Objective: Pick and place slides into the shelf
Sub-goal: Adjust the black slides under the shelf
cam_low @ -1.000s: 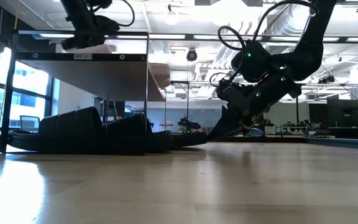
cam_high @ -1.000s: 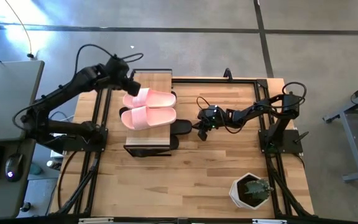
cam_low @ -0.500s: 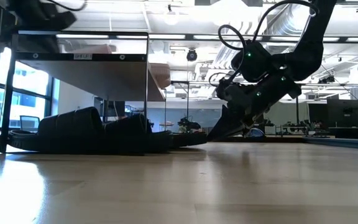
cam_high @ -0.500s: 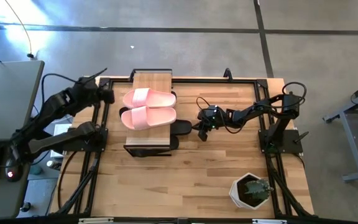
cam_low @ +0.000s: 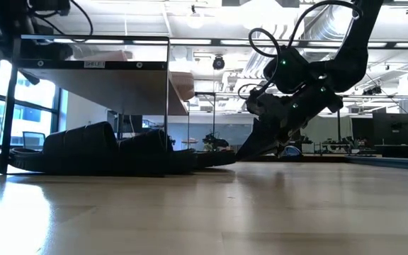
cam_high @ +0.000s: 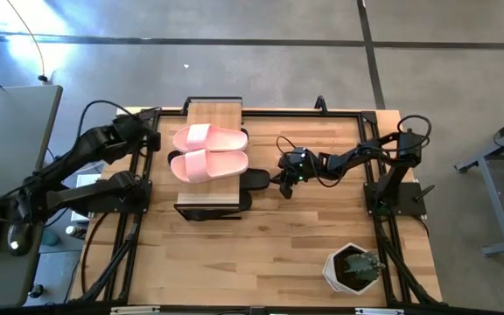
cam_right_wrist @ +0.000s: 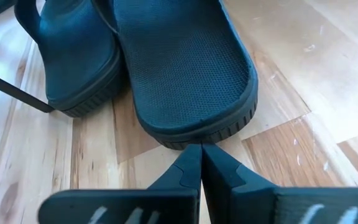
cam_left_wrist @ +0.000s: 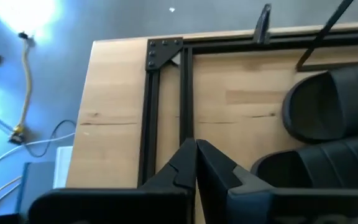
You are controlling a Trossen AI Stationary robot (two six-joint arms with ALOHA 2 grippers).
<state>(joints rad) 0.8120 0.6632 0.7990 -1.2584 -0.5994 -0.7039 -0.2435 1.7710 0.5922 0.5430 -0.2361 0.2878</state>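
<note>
The shelf (cam_high: 212, 159) stands left of the table's middle, with a pale pink pair of slides (cam_high: 208, 150) lying on its plank top. Black slides (cam_low: 91, 150) lie on the table under it. One black slide (cam_right_wrist: 188, 68) sticks out of the shelf's right side. My right gripper (cam_right_wrist: 198, 149) is shut, with its tips at that slide's outer end. My left gripper (cam_left_wrist: 196, 147) is shut and holds nothing. It hangs over the table's left edge (cam_high: 150, 140), left of the shelf. Its wrist view shows two black slides (cam_left_wrist: 331, 109). My right gripper touches the rounded outer end (cam_right_wrist: 194, 138) of the black slide with its shut fingertips. It comes slanting down from the table's right, in line with the slide's length. The slide lies flat on the table, its other end under the shelf.
A white pot with a plant (cam_high: 354, 269) stands near the table's front right corner. A black metal frame (cam_high: 322, 112) runs around the tabletop. Bare wood lies in front of the shelf and between the shelf and the pot.
My left gripper has drawn back from above the pink slides at the shelf's far end toward the table's left edge, and it has come down and turned. The pink slides stay where they were. My right gripper has kept still.
</note>
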